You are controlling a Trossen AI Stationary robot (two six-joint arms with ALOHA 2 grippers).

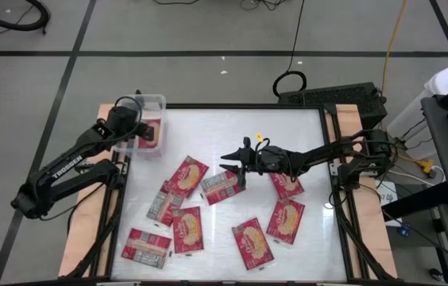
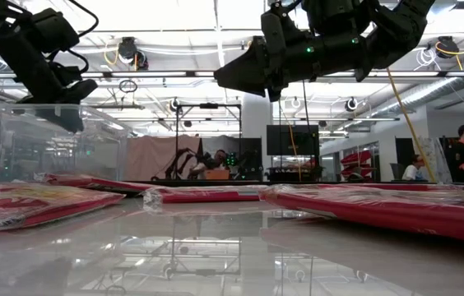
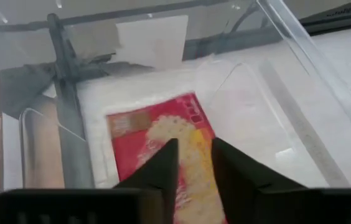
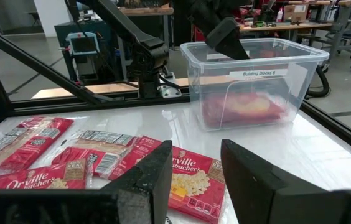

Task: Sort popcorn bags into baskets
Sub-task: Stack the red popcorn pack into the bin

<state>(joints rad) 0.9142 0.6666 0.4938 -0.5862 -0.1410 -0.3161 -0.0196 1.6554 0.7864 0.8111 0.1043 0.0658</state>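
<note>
- Where the clear basket [image 1: 151, 127] is overlapped by the left hand [image 1: 131, 121], one popcorn bag [image 3: 163, 140] inside is half hidden; fingers slightly parted, nothing gripped.
- Right hand [image 1: 236, 163] is held unclenched, empty, above bags scattered on the table [image 1: 303, 135].

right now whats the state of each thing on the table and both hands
clear bin: upright at the table's far left corner, one red popcorn bag lying flat inside
left hand: above the bin, fingers slightly apart, holding nothing
right hand: raised over mid-table, fingers open, empty
loose popcorn bags: flat on the table, some overlapping, not yet sorted
</note>
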